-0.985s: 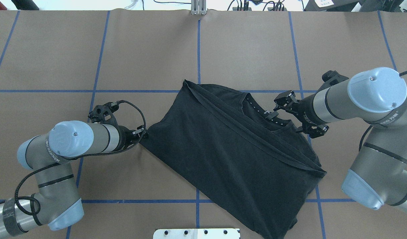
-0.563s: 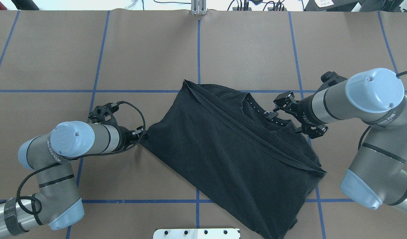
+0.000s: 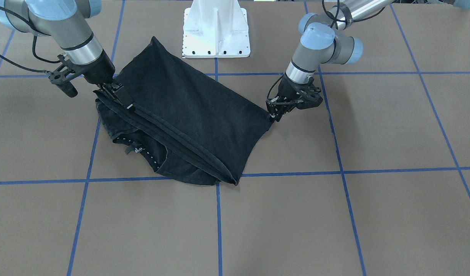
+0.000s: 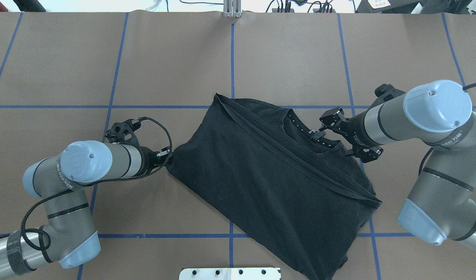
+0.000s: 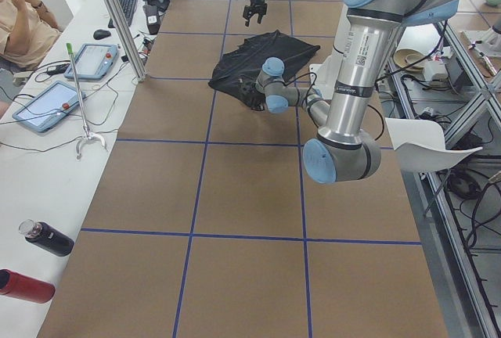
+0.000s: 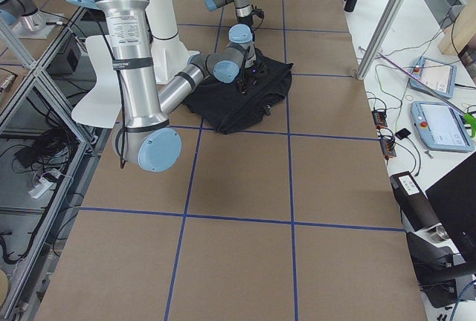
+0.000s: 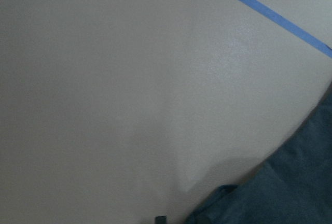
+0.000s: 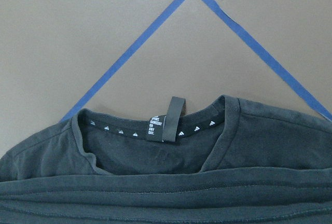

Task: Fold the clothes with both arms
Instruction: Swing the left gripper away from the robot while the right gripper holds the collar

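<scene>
- While lying slantwise on the brown counter (image 4: 164,58), the black shirt (image 4: 269,186) is sitting near the middle, just in front of the white base (image 3: 216,34). It is doubled over once, with its hem band running across the chest just below the collar (image 8: 207,126). No graphic is showing.
- Inside the collar a small grey loop tag (image 8: 176,111) is hanging. The right wrist camera is looking down on it, with none of that arm's own fingers showing in its picture.
- At the pointed corner on the robot's left, the left fingers (image 3: 274,114) are sitting narrow and appear to be pinching the cloth, which is drawing to a tip there.
- Over the shoulder beside the collar, the right fingers (image 3: 124,101) are touching or hovering above the folded edge; I cannot tell which. They are spread, not gripping.
- Judging by this, only the left arm is taking hold, at its corner of the doubled shirt, to turn it.
- Next, the right arm is staying clear. Meanwhile, the left arm alone should be dragging its corner gently to turn the shirt, since a rough pull is likely to be skewing or bunching the fold.
</scene>
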Robot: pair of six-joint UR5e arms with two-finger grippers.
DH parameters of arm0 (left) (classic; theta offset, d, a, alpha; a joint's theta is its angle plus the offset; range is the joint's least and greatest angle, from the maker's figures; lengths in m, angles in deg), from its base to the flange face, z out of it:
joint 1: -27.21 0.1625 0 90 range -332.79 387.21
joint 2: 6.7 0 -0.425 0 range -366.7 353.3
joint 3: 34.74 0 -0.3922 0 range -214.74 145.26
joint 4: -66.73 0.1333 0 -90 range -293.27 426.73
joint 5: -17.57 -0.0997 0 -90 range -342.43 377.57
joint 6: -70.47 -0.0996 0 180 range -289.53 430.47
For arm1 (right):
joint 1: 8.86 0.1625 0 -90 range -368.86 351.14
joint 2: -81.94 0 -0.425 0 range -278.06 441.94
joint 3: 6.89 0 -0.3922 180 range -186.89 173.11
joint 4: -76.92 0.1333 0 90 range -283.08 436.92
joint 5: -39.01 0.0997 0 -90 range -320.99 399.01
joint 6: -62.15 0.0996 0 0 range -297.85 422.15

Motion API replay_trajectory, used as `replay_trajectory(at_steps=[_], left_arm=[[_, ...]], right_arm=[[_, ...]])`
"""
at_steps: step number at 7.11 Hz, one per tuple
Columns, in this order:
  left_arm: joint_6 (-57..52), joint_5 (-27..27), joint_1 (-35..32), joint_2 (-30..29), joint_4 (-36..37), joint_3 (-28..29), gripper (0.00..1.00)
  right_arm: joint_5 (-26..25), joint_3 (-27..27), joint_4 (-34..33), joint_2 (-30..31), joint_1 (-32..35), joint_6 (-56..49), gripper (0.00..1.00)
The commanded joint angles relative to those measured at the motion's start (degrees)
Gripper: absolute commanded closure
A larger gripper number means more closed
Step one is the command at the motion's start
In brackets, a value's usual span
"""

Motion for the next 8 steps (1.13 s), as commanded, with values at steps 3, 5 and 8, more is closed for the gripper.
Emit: replay_trajectory(at_steps=[3,5,8], left_arm=[[-8.8,0.0,-5.3,-1.8,1.2,0.1,1.0],[-14.8,-1.4,-11.1,-10.1,0.9,8.0,1.0],[-21.7,-1.4,-19.5,-25.8,-11.7,33.4,1.0]], right_arm=[[0.0,0.0,0.0,-0.1,-0.1,0.0,0.0],[0.2,-0.2,0.0,-0.1,0.0,0.0,0.0],[0.0,-0.1,0.0,-0.6,0.2,0.0,0.0]])
